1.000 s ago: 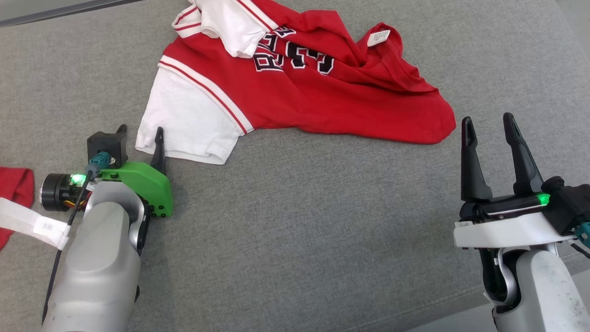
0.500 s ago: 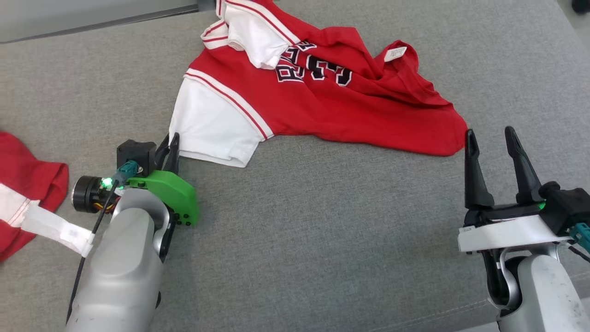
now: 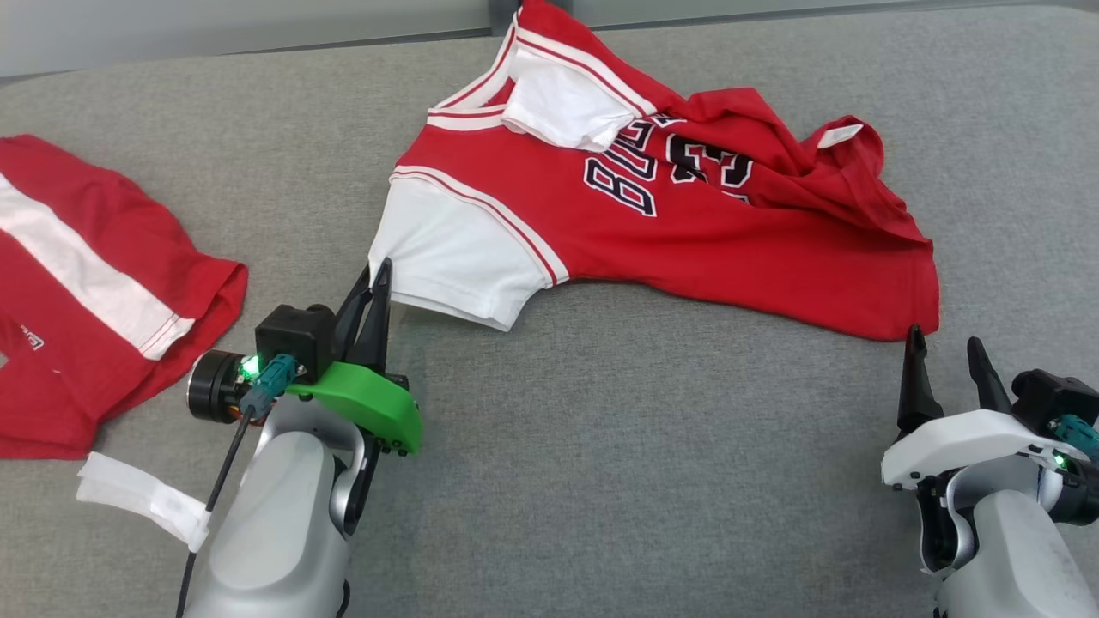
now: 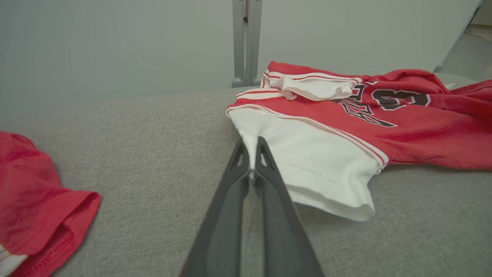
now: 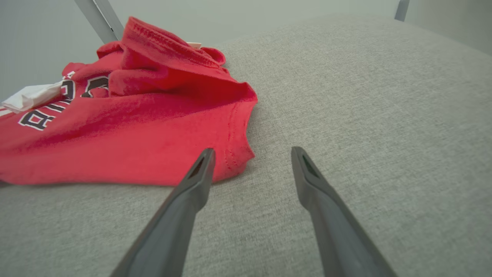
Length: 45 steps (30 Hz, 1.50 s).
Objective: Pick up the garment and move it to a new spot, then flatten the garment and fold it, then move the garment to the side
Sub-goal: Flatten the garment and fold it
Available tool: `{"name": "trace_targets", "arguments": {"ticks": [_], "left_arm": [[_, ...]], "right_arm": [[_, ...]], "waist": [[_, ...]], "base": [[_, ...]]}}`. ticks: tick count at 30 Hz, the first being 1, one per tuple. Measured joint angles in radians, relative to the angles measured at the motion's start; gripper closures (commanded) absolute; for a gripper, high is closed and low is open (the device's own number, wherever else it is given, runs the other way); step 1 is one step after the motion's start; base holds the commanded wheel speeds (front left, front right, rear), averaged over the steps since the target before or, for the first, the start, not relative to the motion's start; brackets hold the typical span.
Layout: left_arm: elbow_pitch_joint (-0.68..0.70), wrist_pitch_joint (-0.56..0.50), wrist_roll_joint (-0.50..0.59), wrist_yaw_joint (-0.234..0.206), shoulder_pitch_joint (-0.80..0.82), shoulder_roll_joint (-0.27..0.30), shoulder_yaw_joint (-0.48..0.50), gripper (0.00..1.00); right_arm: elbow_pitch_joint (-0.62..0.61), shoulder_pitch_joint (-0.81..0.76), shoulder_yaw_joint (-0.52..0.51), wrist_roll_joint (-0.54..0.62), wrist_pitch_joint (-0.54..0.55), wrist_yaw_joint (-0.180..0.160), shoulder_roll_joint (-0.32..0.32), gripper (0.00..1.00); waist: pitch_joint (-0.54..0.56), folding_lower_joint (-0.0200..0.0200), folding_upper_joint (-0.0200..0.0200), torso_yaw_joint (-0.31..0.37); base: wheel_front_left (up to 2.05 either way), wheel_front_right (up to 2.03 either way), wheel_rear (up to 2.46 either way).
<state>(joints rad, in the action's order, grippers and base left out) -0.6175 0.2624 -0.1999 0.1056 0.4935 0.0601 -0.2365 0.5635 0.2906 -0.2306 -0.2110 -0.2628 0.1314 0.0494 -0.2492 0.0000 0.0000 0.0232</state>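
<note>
Left gripper (image 4: 251, 152) clamps shirt (image 3: 730, 240) sleeve edge, seemingly thin bite: may slip. Right gripper (image 5: 252, 151) spread, empty, shirt corner beside jaws.

Black letters (image 3: 620, 184) edged in white are printed across the red jersey (image 3: 687, 249), sideways in the head view. "BU" can be read, also in the right wrist view (image 5: 38, 115); the rest is covered by a folded white sleeve. Beside them a black number (image 3: 713, 163) is printed, seemingly "23", its "3" being plain in the left wrist view (image 4: 399, 98). Print on the tag (image 3: 837, 135), on the second red cloth (image 3: 30, 339) and on the white strip (image 3: 142, 506) cannot be read.
</note>
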Motion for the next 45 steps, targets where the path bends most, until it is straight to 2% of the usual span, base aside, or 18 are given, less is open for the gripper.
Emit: {"name": "trace_targets", "arguments": {"ticks": [9,17,32,33,34,35,42,45], "left_arm": [[0.054,0.000,-0.019,-0.013,-0.034,-0.006,-0.032,1.00],[0.068,0.000,-0.028,-0.024,-0.042,-0.008,-0.044,1.00],[0.077,0.000,-0.034,-0.031,-0.032,-0.004,-0.050,1.00],[0.077,0.000,-0.034,-0.032,-0.032,-0.004,-0.050,1.00],[0.077,0.000,-0.035,-0.033,-0.032,-0.003,-0.050,1.00],[0.076,0.000,-0.036,-0.034,-0.032,-0.003,-0.050,1.00],[0.071,0.000,-0.045,-0.037,-0.037,-0.001,-0.044,1.00],[0.075,0.000,-0.049,-0.039,-0.054,-0.001,-0.037,1.00]], "right_arm": [[0.113,0.040,-0.009,0.090,0.000,0.000,-0.001,0.00],[0.161,0.062,-0.048,0.136,0.000,0.000,-0.001,0.00],[0.217,0.144,-0.058,0.177,-0.003,0.000,0.001,0.00],[0.219,0.147,-0.054,0.177,-0.003,0.000,0.002,0.39],[0.223,0.148,-0.049,0.174,-0.003,0.000,0.002,0.73],[0.225,0.148,-0.045,0.169,-0.003,0.000,0.002,1.00],[0.209,0.116,-0.013,0.129,-0.002,0.000,-0.001,1.00],[0.167,0.093,0.028,0.059,-0.002,0.000,0.000,1.00]], "waist": [[0.013,0.0000,0.0000,-0.062],[0.012,0.0000,0.0000,-0.069],[-0.023,0.0000,0.0000,-0.073],[-0.024,0.0000,0.0000,-0.073],[-0.023,0.0000,0.0000,-0.073],[-0.022,0.0000,0.0000,-0.072],[0.009,0.0000,0.0000,-0.062],[0.032,0.0000,0.0000,-0.055]], "base": [[0.00,0.00,0.00],[0.00,0.00,0.00],[0.00,0.00,0.00],[0.00,0.00,0.00],[0.00,0.00,0.00],[0.00,0.00,0.00],[0.00,0.00,0.00],[0.00,0.00,0.00]]}}
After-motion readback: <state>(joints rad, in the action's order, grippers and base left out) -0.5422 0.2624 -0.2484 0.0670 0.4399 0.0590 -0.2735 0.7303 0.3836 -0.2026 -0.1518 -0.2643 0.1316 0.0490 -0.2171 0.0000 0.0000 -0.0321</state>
